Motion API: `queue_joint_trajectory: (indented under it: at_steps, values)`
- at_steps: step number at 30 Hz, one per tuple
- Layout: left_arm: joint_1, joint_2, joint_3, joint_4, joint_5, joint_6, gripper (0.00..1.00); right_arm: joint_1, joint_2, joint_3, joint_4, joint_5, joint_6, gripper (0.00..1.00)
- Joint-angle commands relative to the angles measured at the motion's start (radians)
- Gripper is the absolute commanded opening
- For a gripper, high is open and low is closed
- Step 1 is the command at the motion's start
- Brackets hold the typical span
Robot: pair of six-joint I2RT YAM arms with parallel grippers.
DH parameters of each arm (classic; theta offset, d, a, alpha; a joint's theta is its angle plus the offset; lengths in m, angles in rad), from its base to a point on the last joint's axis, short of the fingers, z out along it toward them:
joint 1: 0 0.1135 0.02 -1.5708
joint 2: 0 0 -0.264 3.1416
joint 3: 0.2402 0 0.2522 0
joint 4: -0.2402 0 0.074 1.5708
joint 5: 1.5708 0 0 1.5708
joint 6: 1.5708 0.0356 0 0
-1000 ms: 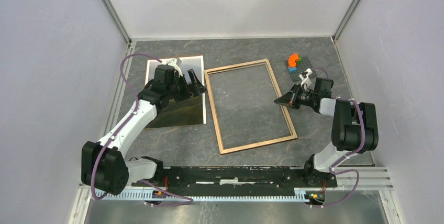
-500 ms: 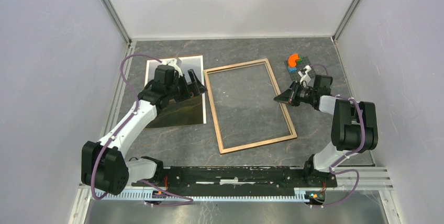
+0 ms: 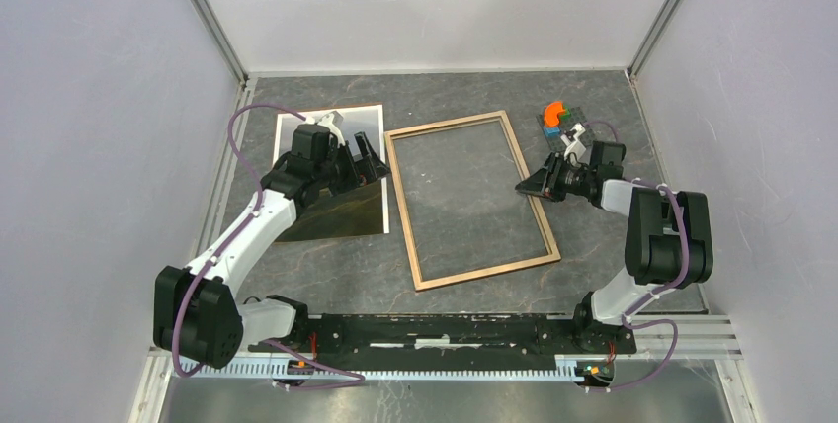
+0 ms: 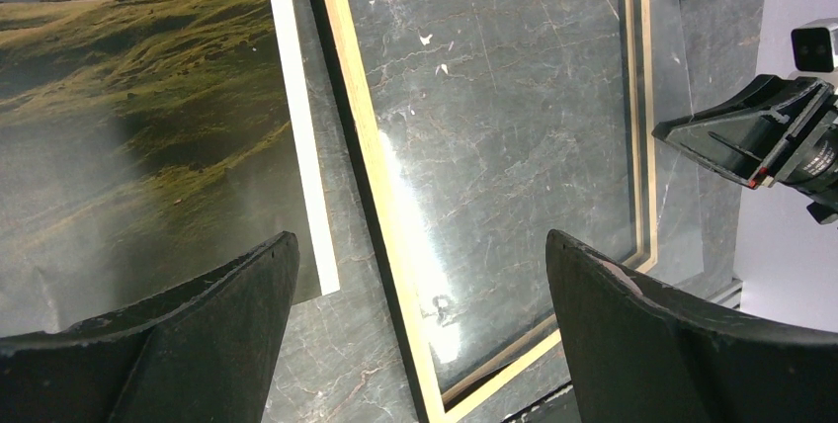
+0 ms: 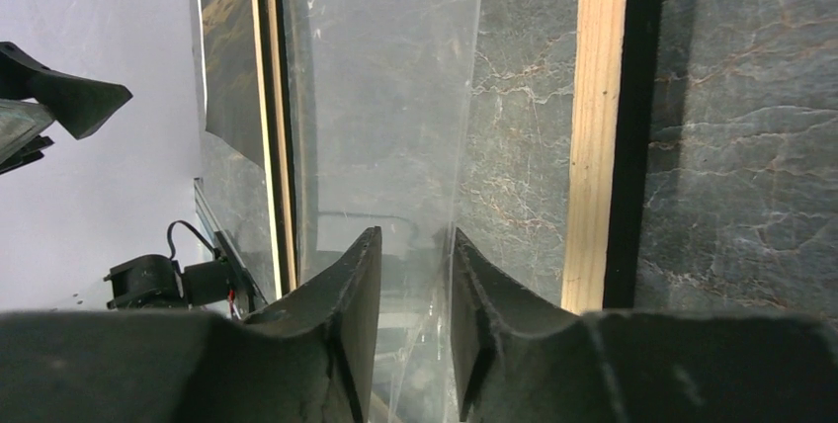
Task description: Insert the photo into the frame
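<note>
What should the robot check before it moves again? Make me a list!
1. Left end effector open: ok, fingers wide apart.
2. Photo free: ok, flat on the table, nothing gripping it.
3. Photo apart from frame: ok, a strip of table shows between them.
4. Clear pane settled flat in the frame: cannot tell.
5. Right end effector out of the way: not ok, its fingers straddle the pane's edge by the frame's right rim.
</note>
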Motion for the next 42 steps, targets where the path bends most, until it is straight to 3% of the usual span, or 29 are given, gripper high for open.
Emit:
queue_joint_trajectory:
  at_steps: [1, 10, 14, 17, 19, 21, 25, 29, 34, 42]
  values:
    - [0.001, -0.014, -0.007, 0.041, 0.027, -0.027, 1.00, 0.005, -0.038, 0.058, -0.044, 0.042, -0.077, 0.39]
    - [0.002, -0.021, -0.011, 0.041, 0.034, -0.030, 1.00, 0.005, -0.092, 0.102, -0.194, 0.137, -0.170, 0.52]
    - [0.001, -0.032, -0.014, 0.041, 0.037, -0.031, 1.00, 0.005, -0.106, 0.133, -0.273, 0.193, -0.210, 0.64]
    - [0.002, -0.040, -0.014, 0.032, 0.037, -0.028, 1.00, 0.005, -0.130, 0.183, -0.387, 0.289, -0.269, 0.76]
    - [0.002, -0.046, -0.011, 0.020, 0.037, -0.022, 1.00, 0.021, -0.176, 0.242, -0.494, 0.480, -0.322, 0.97]
    - [0.001, -0.046, -0.010, 0.003, 0.042, -0.016, 1.00, 0.068, -0.239, 0.288, -0.564, 0.679, -0.364, 0.98]
    - [-0.006, -0.029, -0.021, -0.015, 0.066, -0.017, 1.00, 0.170, -0.299, 0.314, -0.615, 0.784, -0.392, 0.98]
    - [-0.057, 0.017, -0.042, -0.008, 0.059, -0.045, 1.00, 0.202, -0.288, 0.262, -0.563, 0.723, -0.383, 0.98]
    - [-0.110, 0.078, -0.089, 0.115, 0.040, -0.135, 1.00, 0.202, -0.227, 0.202, -0.366, 0.527, -0.351, 0.98]
    - [-0.148, 0.179, -0.091, 0.167, -0.032, -0.175, 1.00, 0.176, -0.119, 0.171, -0.281, 0.460, -0.329, 0.77]
